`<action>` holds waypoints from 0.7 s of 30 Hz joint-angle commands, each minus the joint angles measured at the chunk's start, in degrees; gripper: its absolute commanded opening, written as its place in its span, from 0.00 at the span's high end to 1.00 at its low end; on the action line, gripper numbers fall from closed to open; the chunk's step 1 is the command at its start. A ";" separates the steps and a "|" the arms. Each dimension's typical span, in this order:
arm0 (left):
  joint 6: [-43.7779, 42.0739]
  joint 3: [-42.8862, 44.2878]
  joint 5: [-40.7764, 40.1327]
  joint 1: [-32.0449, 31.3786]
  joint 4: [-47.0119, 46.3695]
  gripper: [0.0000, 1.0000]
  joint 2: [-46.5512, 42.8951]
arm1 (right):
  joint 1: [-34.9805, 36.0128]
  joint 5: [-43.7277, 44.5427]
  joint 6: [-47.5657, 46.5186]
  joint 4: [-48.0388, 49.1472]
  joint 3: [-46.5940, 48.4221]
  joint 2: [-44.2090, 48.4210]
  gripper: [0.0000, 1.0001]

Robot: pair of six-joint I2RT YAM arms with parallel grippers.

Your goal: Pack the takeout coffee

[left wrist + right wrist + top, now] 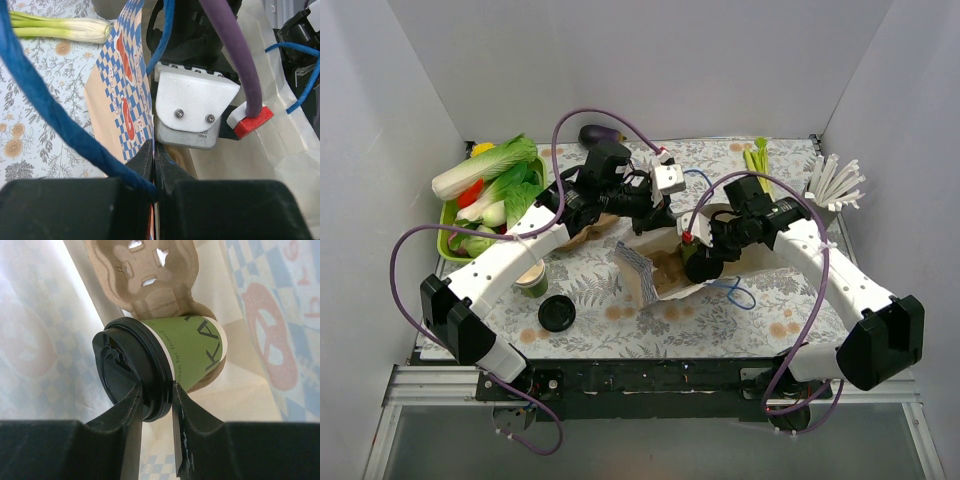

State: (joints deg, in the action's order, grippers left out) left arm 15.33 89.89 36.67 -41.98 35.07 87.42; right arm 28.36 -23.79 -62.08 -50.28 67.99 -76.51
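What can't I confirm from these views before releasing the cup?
- Right wrist: the base of the takeout coffee shows in front of the carrier; seating unclear.
- Top external: the right gripper hides it inside the paper bag.
- Left wrist: the right arm's camera housing blocks it.

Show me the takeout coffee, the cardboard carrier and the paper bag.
takeout coffee (195, 352): right wrist view, green side wall.
cardboard carrier (150, 300): right wrist view, tan panel above the cup.
paper bag (131, 85): left wrist view, blue-checked edge.
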 commanded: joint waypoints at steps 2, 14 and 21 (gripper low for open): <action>-1.45 -1.38 0.34 -0.21 -3.25 1.00 -2.43 | 0.20 -1.08 1.44 -2.27 6.62 -0.57 0.95; 0.49 -3.84 -10.27 -0.12 -8.26 1.00 -0.93 | 0.73 -5.74 8.73 -19.93 27.88 0.13 0.96; -1.62 -0.16 -13.38 1.46 -10.11 0.99 3.63 | 0.73 -3.81 14.00 -24.77 40.26 0.93 0.97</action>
State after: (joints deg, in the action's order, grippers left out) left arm 15.14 87.37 27.70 -41.98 24.58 87.81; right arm 28.60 -24.69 -52.27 -73.32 97.82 -77.97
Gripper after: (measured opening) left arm 0.011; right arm 0.319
